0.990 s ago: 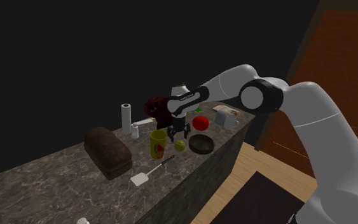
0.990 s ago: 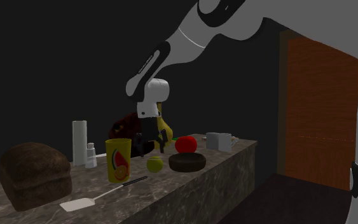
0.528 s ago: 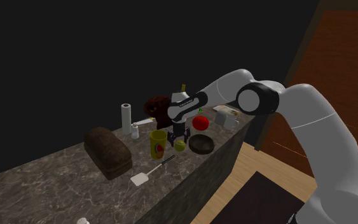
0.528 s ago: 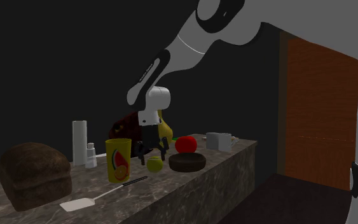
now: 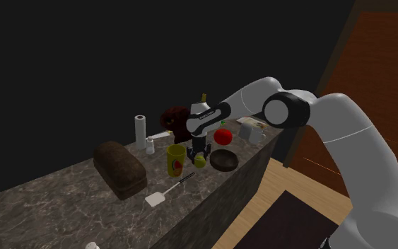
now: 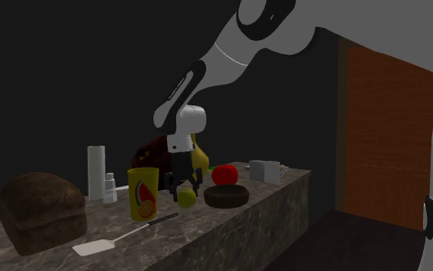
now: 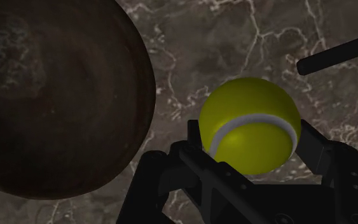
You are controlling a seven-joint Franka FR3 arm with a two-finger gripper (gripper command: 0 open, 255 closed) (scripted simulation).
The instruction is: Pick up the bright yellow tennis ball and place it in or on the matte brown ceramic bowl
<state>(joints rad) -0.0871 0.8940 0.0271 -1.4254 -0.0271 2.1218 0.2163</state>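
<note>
A: End effector (image 6: 186, 191) check: pointing straight down at desk level, fingers (image 7: 192, 140) pressed against both sides of tennis ball (image 7: 250, 124). Clamped on it, no gap to see on wrist cam.

B: Copy. Ball position?

A: Low over the desk (image 5: 63, 191), betw. yellow cup (image 5: 177, 160) and brown bowl (image 5: 223, 160). Just beside bowl's rim, outside it. Can't tell whether resting on the marble top or lifted off it.

B: Ball look?

A: Yellow-green, white seam curving across, facing the wrist cam.

B: And the bowl?

A: Upright, dark matte inside, sitting near desk's front edge, on the ball's right in the shoulder view.

B: Anything else close by?

A: Red round thing (image 5: 223, 135) right behind bowl. White spatula (image 5: 163, 192) w/ black handle lying flat in front of cup, handle aimed toward ball. Dark loaf (image 5: 119, 168) further along to shoulder view's left. White roll (image 5: 141, 131) standing upright behind cup, well apart from ball.
</note>
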